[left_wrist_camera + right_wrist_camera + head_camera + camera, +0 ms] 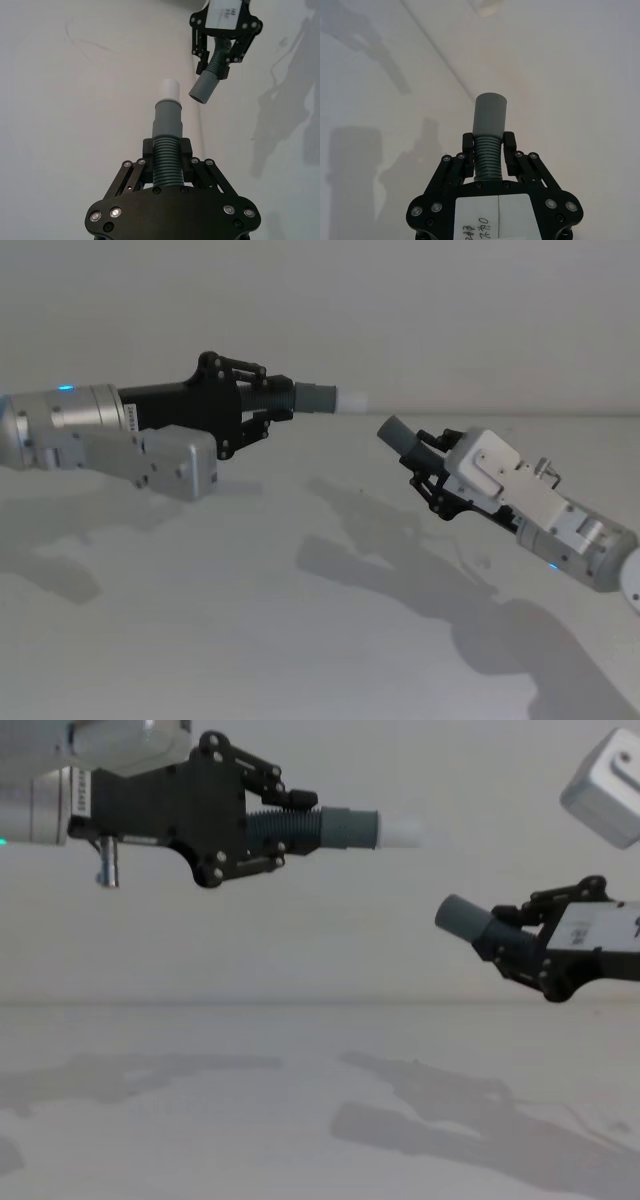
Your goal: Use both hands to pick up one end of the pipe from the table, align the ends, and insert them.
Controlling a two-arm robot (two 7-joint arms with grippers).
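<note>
Upper left of the head view: left gripper [271, 400] clamped on ribbed hose [286, 398], white tip [352, 399] jutting right beyond the fingers; right of centre and lower: right gripper [428, 458] clamped on second hose [486, 159], wide cuff [395, 432] aimed up-left at the tip, ends apart, both above the table [250, 620].

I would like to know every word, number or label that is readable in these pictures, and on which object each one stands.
White label on the right gripper, whose jaws hold the wide-cuff hose piece: handwritten marks, turned sideways, not legible.
Small label on the left arm, behind the left gripper holding the white-tipped hose piece: printed line, too blurred to read.
No other text is visible.
</note>
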